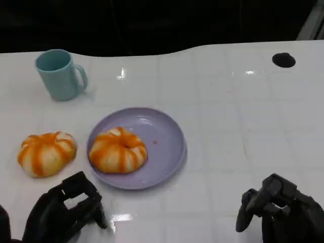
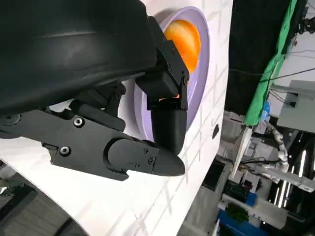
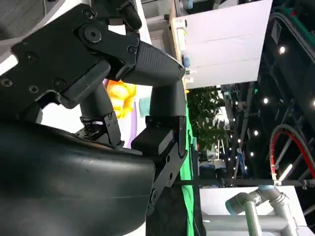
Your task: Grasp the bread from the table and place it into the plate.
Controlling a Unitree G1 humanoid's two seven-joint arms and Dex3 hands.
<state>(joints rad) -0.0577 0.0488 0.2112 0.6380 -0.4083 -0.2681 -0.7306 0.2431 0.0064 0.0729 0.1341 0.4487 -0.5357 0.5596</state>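
Note:
An orange-and-cream striped bread (image 1: 118, 150) lies in the left half of the lilac plate (image 1: 167, 136); the left wrist view shows that bread (image 2: 184, 39) on the plate (image 2: 202, 73) past my fingers. A second, matching bread (image 1: 46, 153) sits on the white table left of the plate. My left hand (image 1: 63, 210) hovers low at the front left, fingers curled, holding nothing, just in front of the plate's near rim. My right hand (image 1: 276, 207) rests at the front right, fingers curled in and empty, well away from the plate.
A light blue mug (image 1: 59, 74) stands at the back left. A small black round mark (image 1: 283, 59) lies at the back right near the table's far edge. White tiled tabletop (image 1: 243, 126) stretches to the right of the plate.

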